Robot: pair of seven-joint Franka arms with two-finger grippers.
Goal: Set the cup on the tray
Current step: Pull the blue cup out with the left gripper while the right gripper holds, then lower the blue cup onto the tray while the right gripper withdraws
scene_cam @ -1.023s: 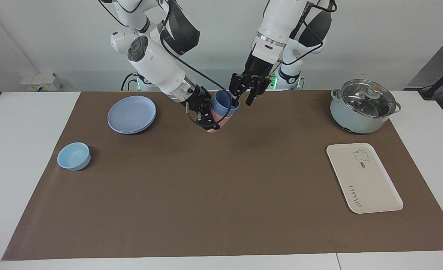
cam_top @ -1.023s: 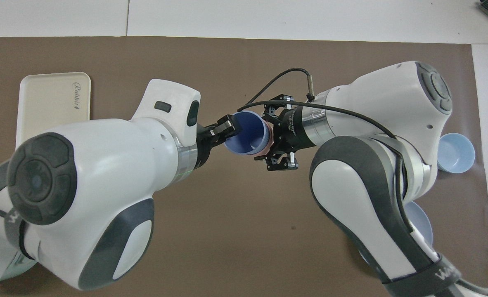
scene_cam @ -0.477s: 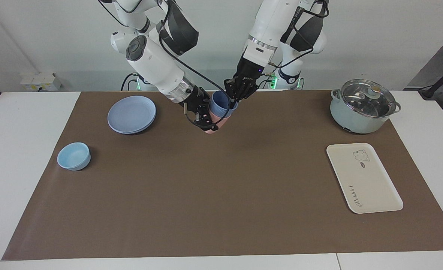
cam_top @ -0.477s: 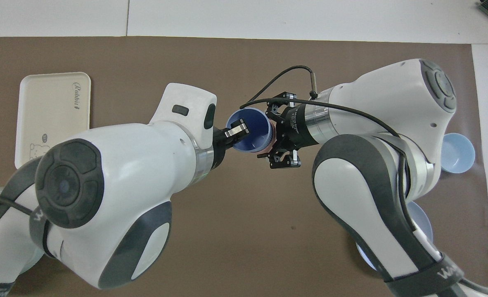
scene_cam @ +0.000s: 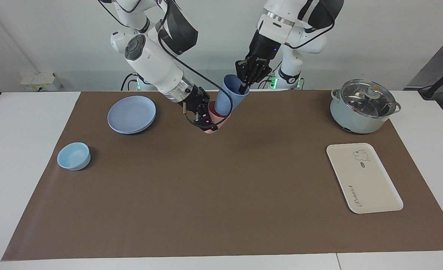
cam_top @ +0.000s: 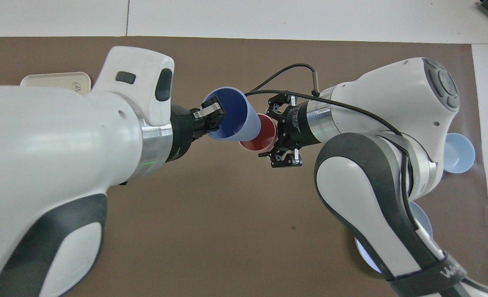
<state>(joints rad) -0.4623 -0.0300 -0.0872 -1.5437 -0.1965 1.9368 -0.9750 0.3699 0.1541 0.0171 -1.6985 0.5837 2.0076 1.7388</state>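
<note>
Your left gripper [scene_cam: 243, 88] is clamped on the rim of the cup [scene_cam: 228, 95], one finger inside the mouth and one outside; the overhead view shows this at [cam_top: 212, 114] on the cup [cam_top: 232, 119]. You have the cup up in the air, tilted, its mouth toward one o'clock in the facing view. Its base sits in, or just at, the mouth of the pink tumbler [scene_cam: 217, 119]; you cannot tell from these views whether the two touch. From overhead the pink tumbler [cam_top: 260, 135] shows its open mouth at the cup's four o'clock.

Your right gripper [scene_cam: 203, 119] is closed on the pink tumbler's side, holding it tilted and high over the middle of the brown mat [scene_cam: 221, 195]. Overhead, that gripper [cam_top: 278, 133] sits at the tumbler's three o'clock.

Look for the tray [scene_cam: 364, 177] lying flat on the mat toward the left arm's end, well apart from both cups, at about four o'clock from them in the facing view. Overhead, only a corner of the tray [cam_top: 58, 77] shows past the left arm.

A lidded pot [scene_cam: 363, 106] stands at the tray's twelve o'clock, nearer the robots. Toward the right arm's end you have a round blue plate [scene_cam: 132, 114] and, at its seven o'clock in the facing view, a light-blue bowl [scene_cam: 74, 156].
</note>
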